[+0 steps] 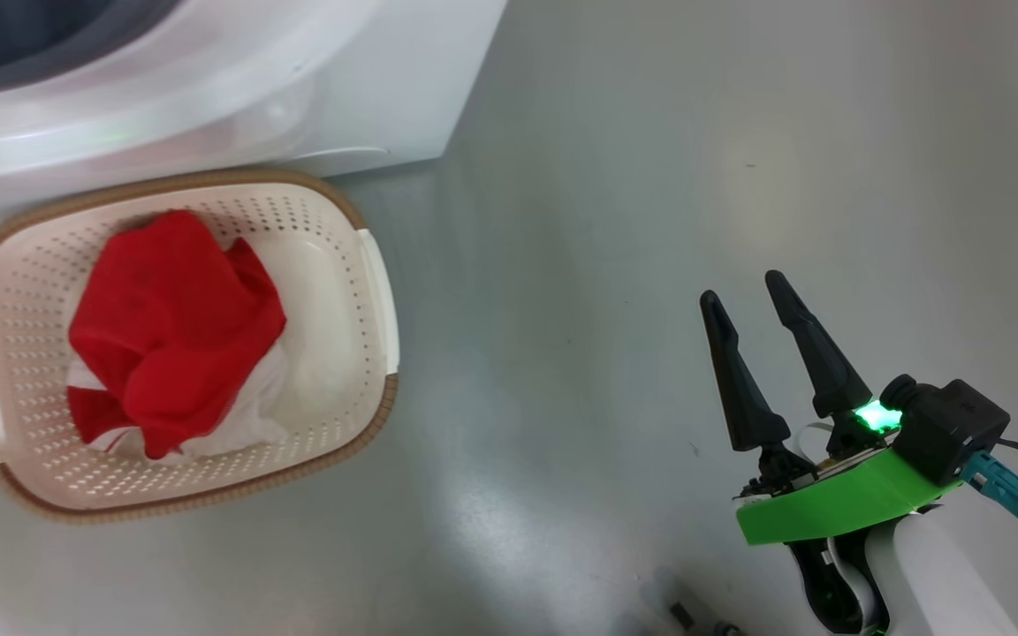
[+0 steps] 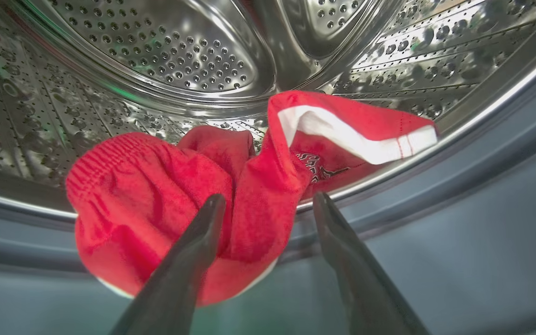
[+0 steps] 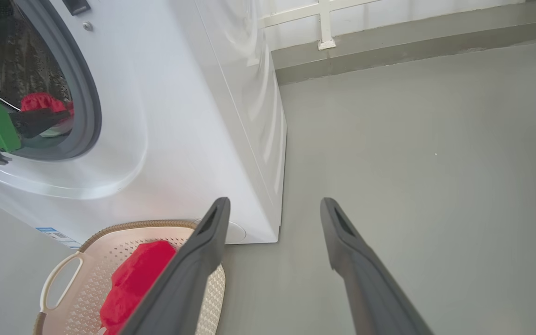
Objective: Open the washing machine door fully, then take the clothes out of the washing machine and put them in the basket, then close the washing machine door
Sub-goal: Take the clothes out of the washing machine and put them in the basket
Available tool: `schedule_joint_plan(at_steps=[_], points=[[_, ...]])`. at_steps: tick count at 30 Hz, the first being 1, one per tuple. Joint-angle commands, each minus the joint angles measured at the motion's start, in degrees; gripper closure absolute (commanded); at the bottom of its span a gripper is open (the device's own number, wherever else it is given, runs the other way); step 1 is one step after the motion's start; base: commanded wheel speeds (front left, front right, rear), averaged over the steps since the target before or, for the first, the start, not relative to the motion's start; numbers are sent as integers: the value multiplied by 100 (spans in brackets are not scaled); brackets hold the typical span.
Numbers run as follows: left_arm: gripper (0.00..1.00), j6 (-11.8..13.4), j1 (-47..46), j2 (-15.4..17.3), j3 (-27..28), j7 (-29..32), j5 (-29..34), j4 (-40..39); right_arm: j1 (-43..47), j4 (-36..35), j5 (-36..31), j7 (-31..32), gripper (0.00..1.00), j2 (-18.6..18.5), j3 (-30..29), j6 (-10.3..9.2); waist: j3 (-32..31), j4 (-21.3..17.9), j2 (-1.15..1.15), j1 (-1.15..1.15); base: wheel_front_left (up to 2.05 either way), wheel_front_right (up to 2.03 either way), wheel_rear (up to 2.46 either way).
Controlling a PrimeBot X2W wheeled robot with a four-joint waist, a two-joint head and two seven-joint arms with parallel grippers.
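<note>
The basket (image 1: 381,291) sits on the floor (image 1: 650,177) just in front of the washing machine (image 1: 385,88), and some clothes (image 1: 173,336) lie in it. My left hand (image 2: 269,197) is in the mouth of the machine, right at more clothes (image 2: 156,200) that lie at the front of the drum (image 2: 179,56) and hang over its edge. My right hand (image 1: 740,286) is over the floor, well to the right of the basket.
</note>
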Motion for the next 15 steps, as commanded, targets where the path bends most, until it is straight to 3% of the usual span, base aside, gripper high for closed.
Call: schedule_joint_plan(at_steps=[1, 12, 13, 14, 15], points=[[0, 96, -151, 376, -1, 27, 103, 2, -45, -148, 79, -36, 0, -12, 162, 42, 125, -129, 0, 0, 0, 0, 0], [2, 147, -397, 655, -201, 316, 185, 324, -58, -194, 145, -36, 0, -12, 250, 42, 243, -271, 0, 0, 0, 0, 0], [56, 153, -401, 656, -209, 326, 178, 334, -60, -195, 148, -36, 0, -12, 247, 42, 243, -270, 0, 0, 0, 0, 0], [94, 162, -401, 652, -209, 320, 163, 342, -61, -195, 149, -36, 0, -12, 242, 42, 237, -265, 0, 0, 0, 0, 0], [100, 167, -396, 643, -217, 303, 154, 348, -62, -194, 147, -36, 0, -12, 234, 42, 229, -256, 0, 0, 0, 0, 0]])
